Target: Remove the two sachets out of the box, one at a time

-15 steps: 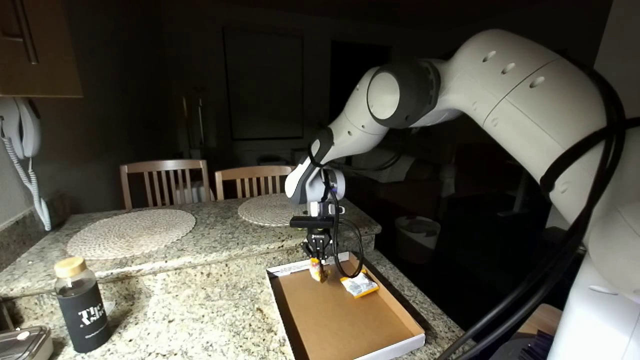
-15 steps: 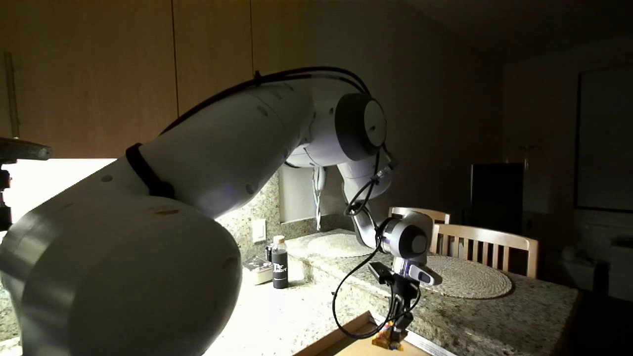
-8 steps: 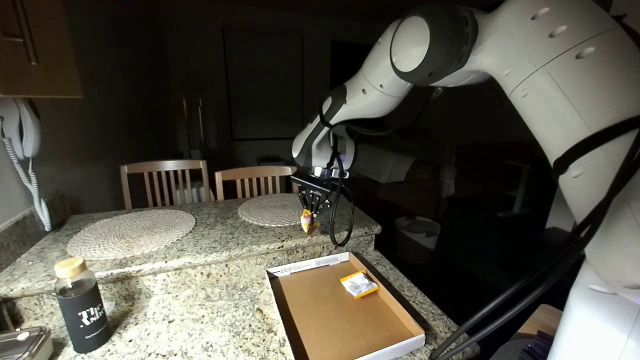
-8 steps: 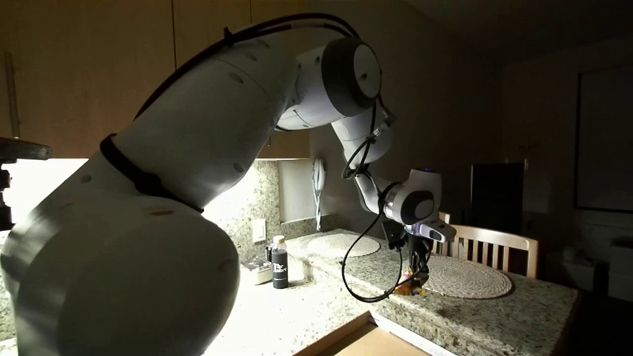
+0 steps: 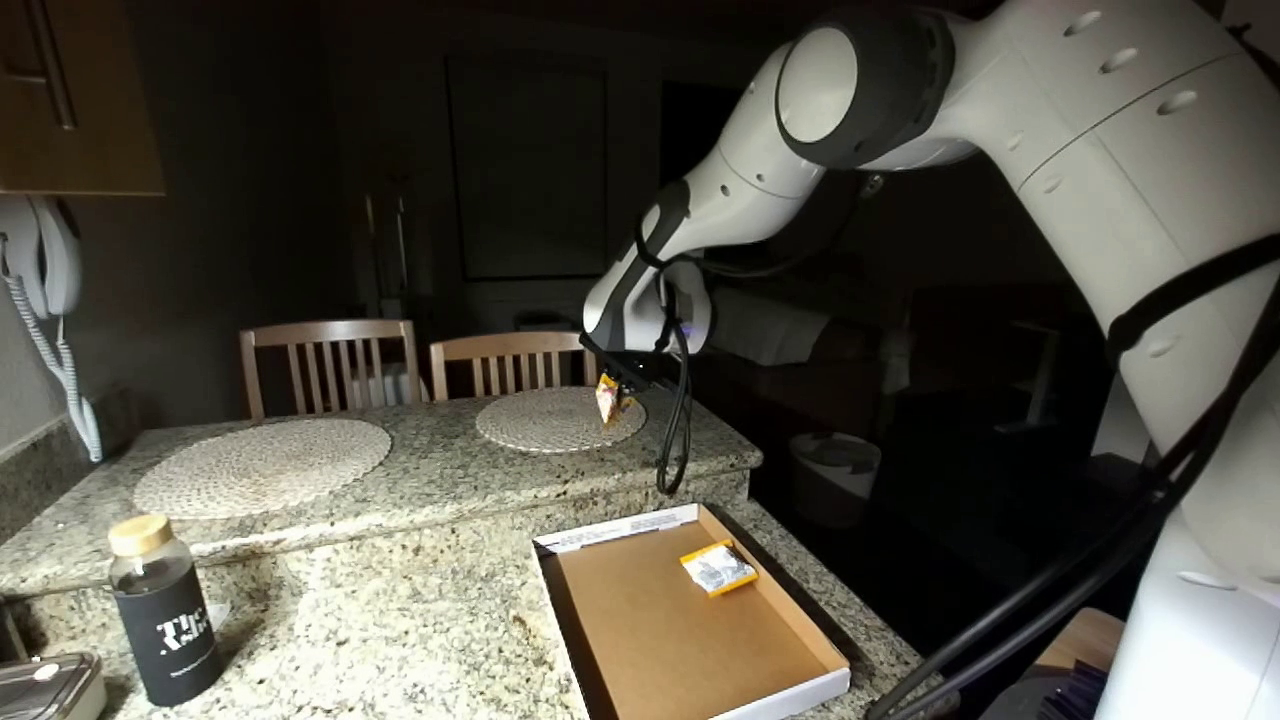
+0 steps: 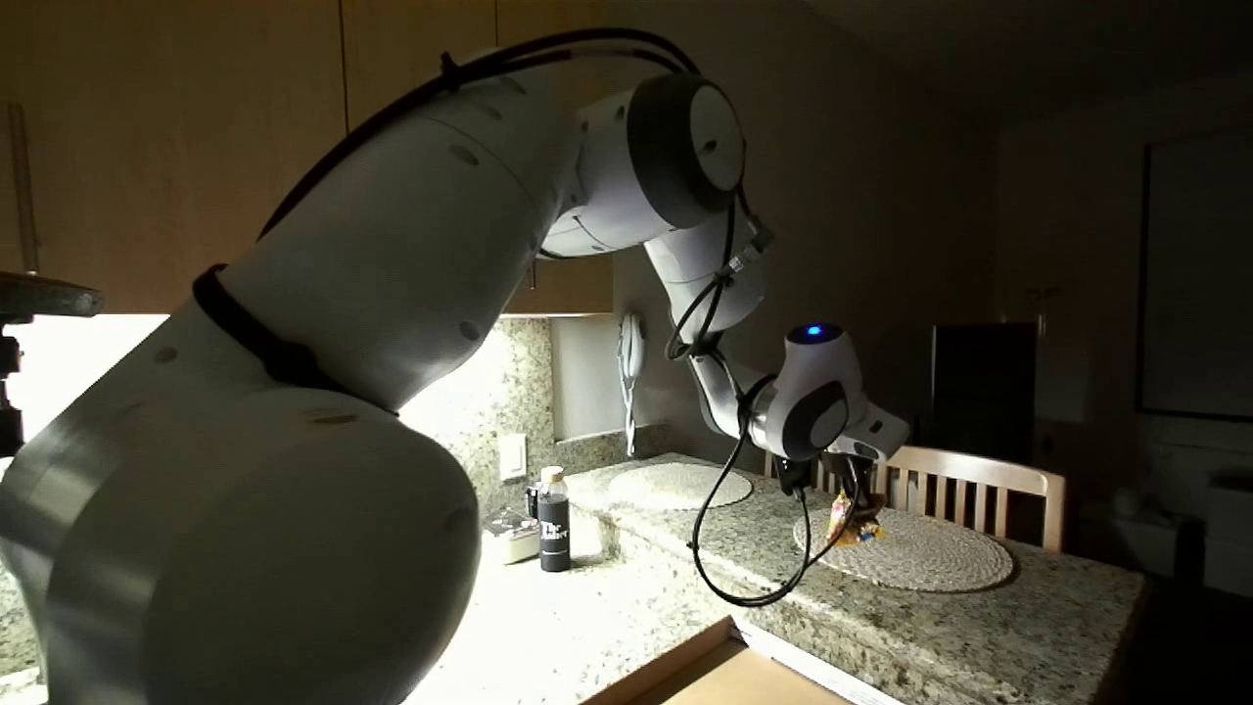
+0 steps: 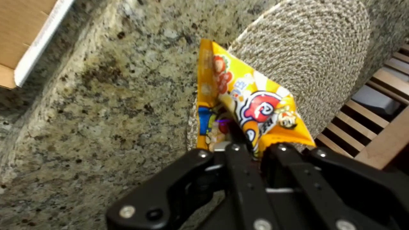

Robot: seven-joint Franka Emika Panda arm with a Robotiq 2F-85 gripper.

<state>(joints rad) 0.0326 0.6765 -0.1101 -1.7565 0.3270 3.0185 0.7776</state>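
Observation:
My gripper [image 7: 255,143] is starting to open around a yellow sachet [image 7: 262,99] with red, white and blue print. The sachet is pinched and folded, with parts hidden behind the fingers. In both exterior views the gripper [image 5: 624,384] [image 6: 859,497] is tilted and holds this sachet [image 5: 607,398] [image 6: 840,521] up off the box, by the near edge of a round placemat. The second sachet [image 5: 718,567], silvery-white with orange edges, lies flat in the box [image 5: 680,650] near its right wall. The box's corner also shows in the wrist view [image 7: 38,41].
The raised granite counter [image 5: 440,480] stands behind the box, with two round placemats [image 5: 560,420] [image 5: 265,465] on it. A dark bottle [image 5: 165,615] and a lidded container [image 5: 50,685] stand at the left. Chairs [image 5: 510,360] stand behind the counter. A cable loop hangs beside the gripper.
My gripper has risen out of the box with the sachet and moved over the raised counter. In the last half second it tilted and rose slightly. The second sachet has not moved.

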